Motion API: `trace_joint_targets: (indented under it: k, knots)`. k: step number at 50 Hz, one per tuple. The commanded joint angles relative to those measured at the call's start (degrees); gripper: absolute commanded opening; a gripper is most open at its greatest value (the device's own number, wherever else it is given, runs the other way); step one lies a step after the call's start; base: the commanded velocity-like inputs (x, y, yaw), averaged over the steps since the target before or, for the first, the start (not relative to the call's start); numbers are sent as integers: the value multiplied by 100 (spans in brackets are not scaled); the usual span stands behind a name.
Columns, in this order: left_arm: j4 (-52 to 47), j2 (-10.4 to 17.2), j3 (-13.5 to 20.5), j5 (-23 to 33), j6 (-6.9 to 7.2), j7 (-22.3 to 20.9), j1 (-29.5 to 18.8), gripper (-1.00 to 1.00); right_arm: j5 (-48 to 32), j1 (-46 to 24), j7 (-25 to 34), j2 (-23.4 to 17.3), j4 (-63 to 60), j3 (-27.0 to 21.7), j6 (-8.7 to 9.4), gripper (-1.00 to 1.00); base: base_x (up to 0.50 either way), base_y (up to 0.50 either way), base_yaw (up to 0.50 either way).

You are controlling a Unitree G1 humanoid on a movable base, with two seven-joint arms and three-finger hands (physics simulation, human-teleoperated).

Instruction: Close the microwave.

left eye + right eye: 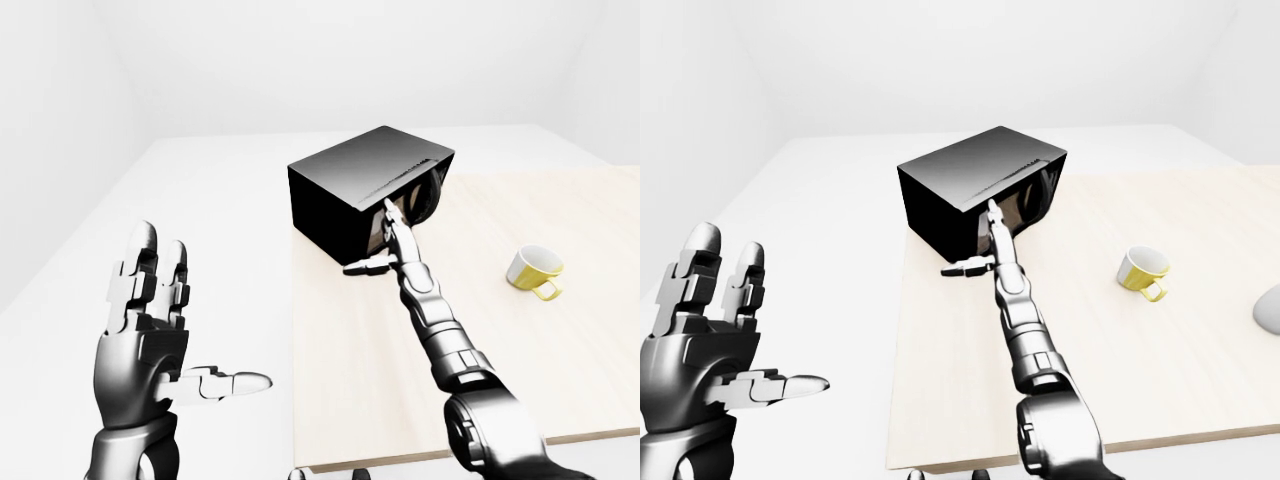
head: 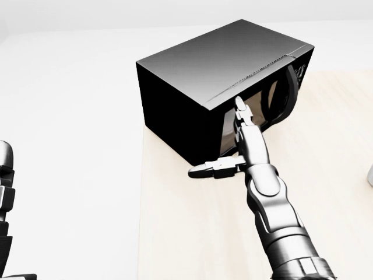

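1. Microwave, a black glossy box [image 2: 198, 87], sits near the far left corner of the pale wooden tabletop [image 1: 380, 370], turned at an angle so its door side faces the lower right of the head view.
2. That tabletop takes up the right half of both eye views; its left edge runs just under the microwave's near corner, and white floor lies to the left of it.
3. The microwave's dark glass door [image 2: 262, 108] looks almost flush with the body, though from this angle I cannot tell whether it is fully latched or slightly ajar.
4. My right hand [image 2: 247, 137] reaches out on a straight arm, fingers extended and close together, with my fingertips [image 2: 239, 105] laid against the left part of the door just under its top edge. My thumb [image 2: 204, 170] sticks out sideways to the left, clear of the box. Nothing is held.
5. My left hand [image 1: 150, 320] is raised at the lower left of the left-eye view, well apart from the table, back showing, fingers upright and wide, thumb out to the right, empty.
6. A small white mug with a yellow handle stands upright on the tabletop, well to the right of the microwave.
7. A pale grey rounded object [image 1: 1270, 308] is cut off by the right edge of the right-eye view; I cannot tell what it is.
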Motion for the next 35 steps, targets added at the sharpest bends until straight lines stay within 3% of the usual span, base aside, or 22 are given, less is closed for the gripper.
trace_joint_targets:
  k: [1,11,25,29,30,31,32,33,34,35]
  knots:
    - [-20,-11,-10,13,0,-14,14,100,115,-1183,77,-82,1438,-61,0,100,0,0,0]
    - [-25,0,49,-50,0,-21,-29,100,258,-1852,185,-89,2566,-244,0,100,1,0,0]
    - [-20,-11,59,-42,0,-37,-46,100,83,-1800,70,-125,2602,-197,0,100,1,0,0]
    - [8,-4,43,-18,0,-28,-53,100,-95,-1403,-170,-178,1665,-57,0,100,1,0,0]
    - [12,-2,46,-22,0,-24,-59,100,-216,-870,-224,-168,347,77,0,100,1,0,0]
    - [22,-2,35,-10,0,-20,-59,100,-263,-390,-176,-134,-849,134,221,100,0,0,0]
    - [24,-3,23,0,0,-15,-52,100,-311,-8,-136,-101,-1810,156,772,100,0,0,0]
    - [22,-3,7,12,0,-13,-42,100,-385,335,-91,-68,-2638,184,1000,100,0,0,0]
    - [49,1,-1,20,0,-6,-52,100,-492,1016,-32,-14,-4122,242,1000,100,0,0,0]
    - [58,6,-2,19,0,1,-58,100,-527,1172,15,29,-4455,232,1000,100,0,0,0]
